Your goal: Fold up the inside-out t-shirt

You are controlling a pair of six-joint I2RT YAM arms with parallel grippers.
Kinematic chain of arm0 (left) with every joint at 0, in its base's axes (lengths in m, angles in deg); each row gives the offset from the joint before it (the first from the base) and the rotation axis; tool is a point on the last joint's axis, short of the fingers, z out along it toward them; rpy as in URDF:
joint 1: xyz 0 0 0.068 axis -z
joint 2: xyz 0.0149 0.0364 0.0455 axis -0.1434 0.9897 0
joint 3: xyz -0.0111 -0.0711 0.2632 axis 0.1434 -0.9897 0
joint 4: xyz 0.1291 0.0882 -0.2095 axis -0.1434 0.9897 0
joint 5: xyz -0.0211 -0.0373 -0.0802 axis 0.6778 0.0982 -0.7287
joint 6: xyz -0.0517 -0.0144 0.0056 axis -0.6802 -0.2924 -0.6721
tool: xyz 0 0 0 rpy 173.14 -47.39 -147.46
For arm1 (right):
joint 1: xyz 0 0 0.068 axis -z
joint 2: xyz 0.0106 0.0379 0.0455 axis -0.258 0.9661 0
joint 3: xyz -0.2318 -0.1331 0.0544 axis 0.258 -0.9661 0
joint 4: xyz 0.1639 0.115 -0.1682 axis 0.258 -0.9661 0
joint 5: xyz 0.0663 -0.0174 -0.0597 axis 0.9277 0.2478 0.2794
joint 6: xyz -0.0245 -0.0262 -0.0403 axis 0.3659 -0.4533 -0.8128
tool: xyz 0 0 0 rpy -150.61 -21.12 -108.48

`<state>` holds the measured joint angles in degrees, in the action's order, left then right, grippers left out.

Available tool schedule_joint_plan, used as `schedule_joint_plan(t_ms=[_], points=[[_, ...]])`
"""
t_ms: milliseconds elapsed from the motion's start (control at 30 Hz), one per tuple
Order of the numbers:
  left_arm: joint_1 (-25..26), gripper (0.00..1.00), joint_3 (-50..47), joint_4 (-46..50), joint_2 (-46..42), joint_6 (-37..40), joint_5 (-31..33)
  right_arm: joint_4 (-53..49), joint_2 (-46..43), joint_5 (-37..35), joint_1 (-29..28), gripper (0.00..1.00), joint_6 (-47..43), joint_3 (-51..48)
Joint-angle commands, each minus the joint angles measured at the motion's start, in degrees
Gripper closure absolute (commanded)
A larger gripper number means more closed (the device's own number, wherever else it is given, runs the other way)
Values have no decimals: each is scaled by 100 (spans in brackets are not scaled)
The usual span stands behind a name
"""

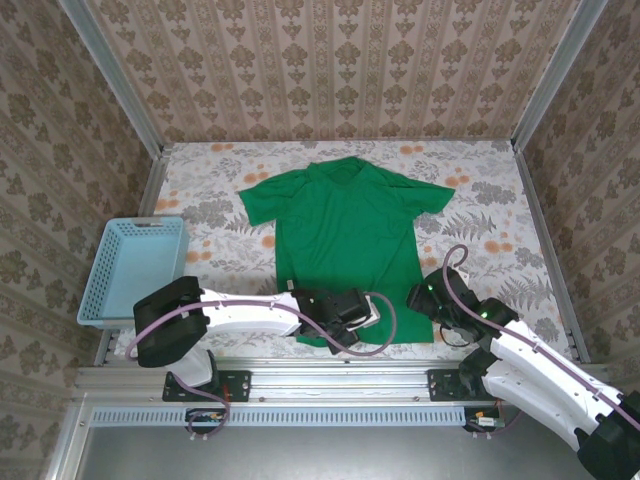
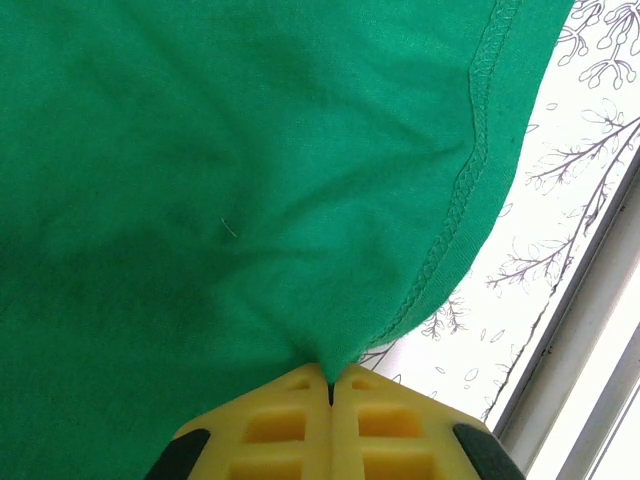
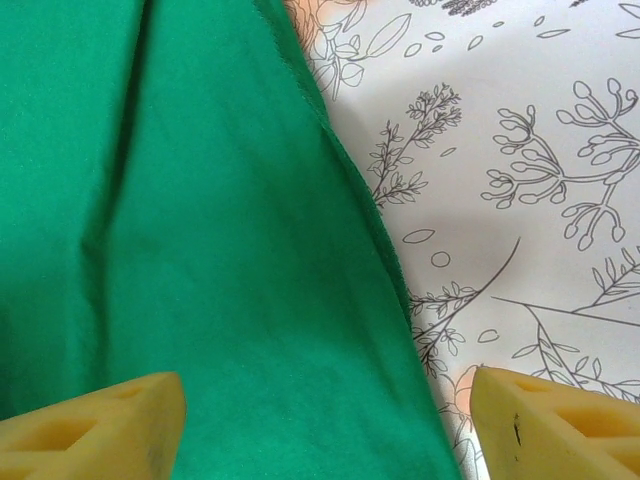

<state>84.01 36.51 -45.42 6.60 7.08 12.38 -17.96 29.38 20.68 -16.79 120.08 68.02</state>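
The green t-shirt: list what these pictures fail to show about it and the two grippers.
1. Top view: part of the t-shirt's near hem lies under the left arm.
2. Left wrist view: the left gripper is shut on the cloth; its fingers hide how many layers.
3. Right wrist view: the bottom edge cuts off the open right gripper's fingers; cloth contact unclear.

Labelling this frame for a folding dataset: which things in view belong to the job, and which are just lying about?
Part of the job: inside-out t-shirt, spread flat; left gripper, shut on its near hem; right gripper, open over its side edge.
Lying about: light-blue basket, left of the shirt, apart from it; floral table cover.
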Motion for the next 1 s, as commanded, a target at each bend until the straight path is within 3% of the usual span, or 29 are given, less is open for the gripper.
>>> schedule_joint_plan(t_ms=[0,133,367,600,967], points=[[8,98,99,109,-194,-79,-11,63,53,128,37,23,-94,-61],[4,89,52,107,-140,11,-69,89,108,169,37,24,-121,-56],[5,88,-19,166,-4,62,-36,131,154,179,37,23,-135,-55],[8,74,-78,215,39,164,-113,159,227,201,37,23,-159,-52],[59,71,-292,359,-118,253,-253,265,384,237,46,23,-198,-19]])
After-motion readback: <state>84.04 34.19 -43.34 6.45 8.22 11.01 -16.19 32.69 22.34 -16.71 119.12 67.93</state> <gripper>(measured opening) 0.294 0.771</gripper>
